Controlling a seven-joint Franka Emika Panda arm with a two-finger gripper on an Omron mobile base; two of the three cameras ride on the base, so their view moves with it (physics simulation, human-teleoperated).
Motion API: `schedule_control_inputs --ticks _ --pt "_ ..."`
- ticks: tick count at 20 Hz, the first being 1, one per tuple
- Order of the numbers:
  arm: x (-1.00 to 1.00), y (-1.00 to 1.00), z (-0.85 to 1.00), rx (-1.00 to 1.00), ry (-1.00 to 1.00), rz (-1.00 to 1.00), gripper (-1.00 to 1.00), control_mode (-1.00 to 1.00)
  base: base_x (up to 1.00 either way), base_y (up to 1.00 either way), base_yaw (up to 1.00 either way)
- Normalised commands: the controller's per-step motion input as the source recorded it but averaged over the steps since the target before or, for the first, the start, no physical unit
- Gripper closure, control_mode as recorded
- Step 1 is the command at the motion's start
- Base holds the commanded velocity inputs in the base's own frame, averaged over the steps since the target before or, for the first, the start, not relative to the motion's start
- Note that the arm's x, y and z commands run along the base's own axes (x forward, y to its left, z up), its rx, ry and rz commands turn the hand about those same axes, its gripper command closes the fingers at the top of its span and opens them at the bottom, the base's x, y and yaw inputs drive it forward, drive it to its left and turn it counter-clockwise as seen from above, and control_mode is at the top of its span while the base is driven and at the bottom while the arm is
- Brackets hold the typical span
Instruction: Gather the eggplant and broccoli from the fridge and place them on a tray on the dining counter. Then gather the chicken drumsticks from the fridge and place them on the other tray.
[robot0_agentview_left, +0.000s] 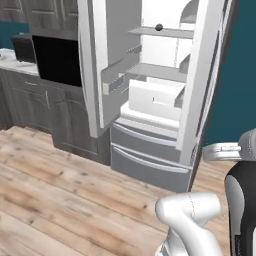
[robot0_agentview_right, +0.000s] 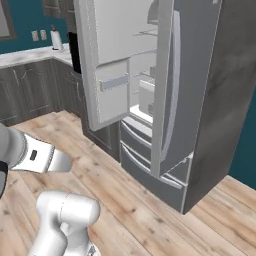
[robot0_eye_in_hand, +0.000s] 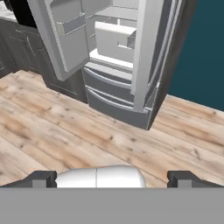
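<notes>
Pale wood-plank floor (robot0_eye_in_hand: 65, 131) fronts smooth grey open fridge (robot0_eye_in_hand: 118, 100).

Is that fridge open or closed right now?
Open. Both upper doors of the fridge are swung out, so its white shelves and a bin show inside. The two drawers below are shut.

A grey fridge (robot0_agentview_left: 150, 150) stands on the wood-plank floor (robot0_agentview_left: 60, 200) with both upper doors swung open and white shelves (robot0_agentview_left: 160, 70) inside. Left of it, dark grey cabinets (robot0_agentview_left: 30, 100) carry a black microwave (robot0_agentview_left: 55, 60). A teal wall (robot0_eye_in_hand: 201, 52) lies right.
</notes>
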Motion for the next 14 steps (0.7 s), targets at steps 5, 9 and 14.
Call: schedule_control_inputs --ticks 5,9,14 --pt "0.0 0.0 0.0 0.0 0.0 0.0 -1.0 1.0 0.83 0.24 -0.14" --pt "0.0 0.0 0.0 0.0 0.0 0.0 -1.0 1.0 0.65 0.25 -0.19" --pt "0.0 0.0 0.0 0.0 0.0 0.0 -1.0 1.0 0.52 0.24 -0.2"
